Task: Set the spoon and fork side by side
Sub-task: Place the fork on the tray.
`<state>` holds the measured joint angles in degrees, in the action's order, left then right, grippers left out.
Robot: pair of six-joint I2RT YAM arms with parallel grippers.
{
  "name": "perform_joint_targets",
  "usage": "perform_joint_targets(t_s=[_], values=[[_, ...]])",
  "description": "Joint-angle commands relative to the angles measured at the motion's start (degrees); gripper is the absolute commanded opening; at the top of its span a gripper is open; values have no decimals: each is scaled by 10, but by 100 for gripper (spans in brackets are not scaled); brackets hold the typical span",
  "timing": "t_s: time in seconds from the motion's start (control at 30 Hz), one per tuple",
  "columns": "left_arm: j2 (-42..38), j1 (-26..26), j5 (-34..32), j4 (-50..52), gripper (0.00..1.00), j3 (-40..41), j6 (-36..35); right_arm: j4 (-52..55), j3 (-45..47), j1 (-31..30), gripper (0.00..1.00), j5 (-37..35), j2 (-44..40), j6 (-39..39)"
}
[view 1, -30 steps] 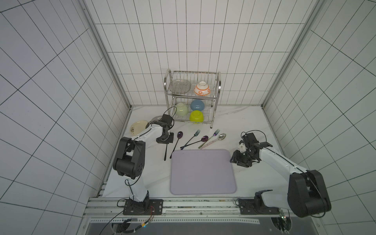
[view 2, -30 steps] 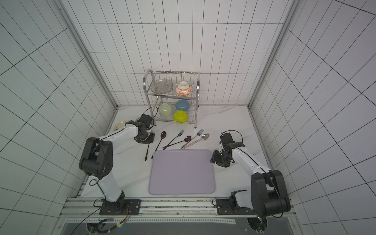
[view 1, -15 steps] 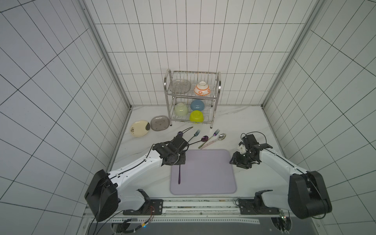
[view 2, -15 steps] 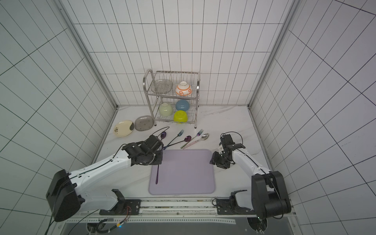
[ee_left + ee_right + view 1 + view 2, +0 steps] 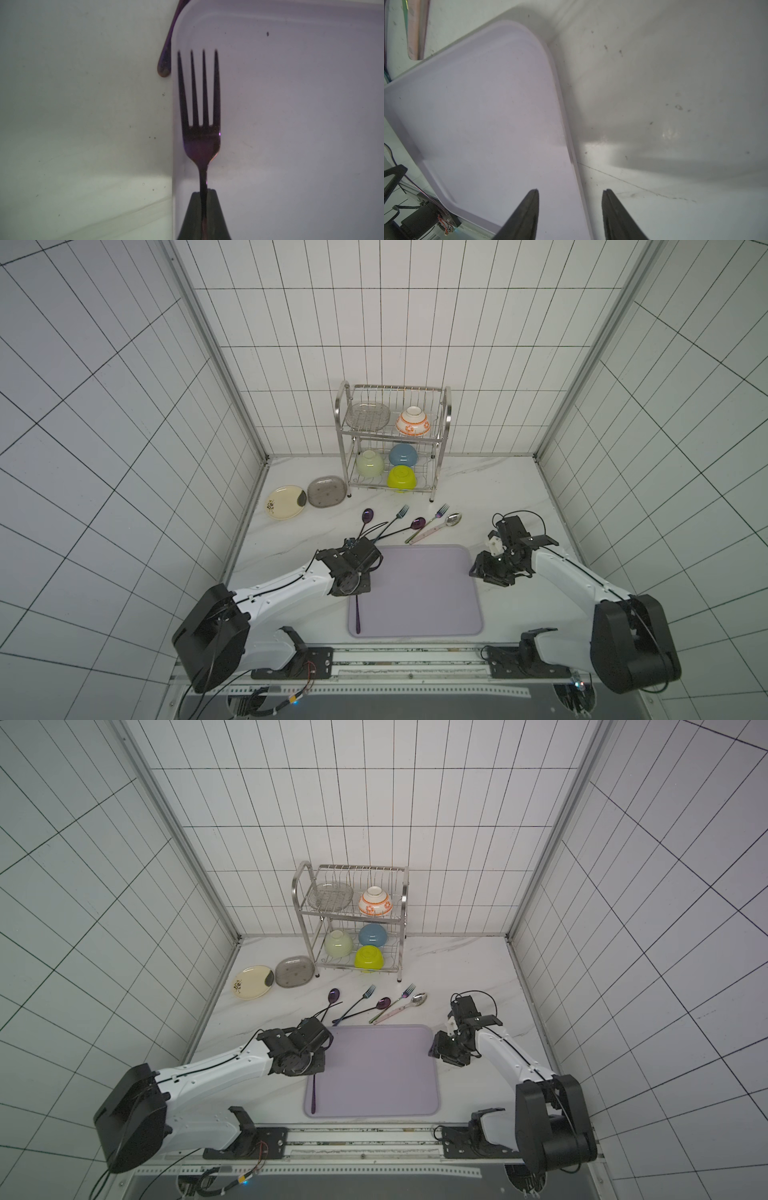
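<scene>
My left pincer (image 5: 204, 194) was clamped on the fork (image 5: 200, 133), tines over the tray's (image 5: 419, 597) left side. My right pincer (image 5: 571, 192) hung apart above its right rim; the purple spoon (image 5: 417, 524) lay on the worktop (image 5: 498, 489) beyond the tray's far edge.

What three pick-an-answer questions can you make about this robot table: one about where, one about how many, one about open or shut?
1. Where is the dark purple metal fork?
A) on the floor B) in a cup C) over the lilac plastic tray

2. How many bowls sit on the silver wire rack's lower shelf?
A) three B) one C) six

3. How is the right end effector?
A) shut tight B) open and empty C) holding a cup

Answers:
1 C: the left end effector, shut on it, holds it above the tray.
2 A: a pale green bowl, a blue bowl, a yellow-green bowl.
3 B: its jaws stand apart with nothing between.
</scene>
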<state>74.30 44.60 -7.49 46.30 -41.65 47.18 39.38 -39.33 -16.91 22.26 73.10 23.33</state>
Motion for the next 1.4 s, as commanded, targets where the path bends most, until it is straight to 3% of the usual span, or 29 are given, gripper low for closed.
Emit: perform_joint_targets(t_s=[0.0,0.33,0.87,1.37], values=[[11,4,-26,-29,0,0,-10,11,8,-6,52,5,-12,-4],[48,4,-46,-61,0,-7,-43,12,12,-6,52,5,-20,-3],[40,7,-22,-79,1,37,-7,9,16,-6,52,1,-18,2],[24,8,-22,-74,34,18,-2,12,12,-5,52,-1,-21,4]])
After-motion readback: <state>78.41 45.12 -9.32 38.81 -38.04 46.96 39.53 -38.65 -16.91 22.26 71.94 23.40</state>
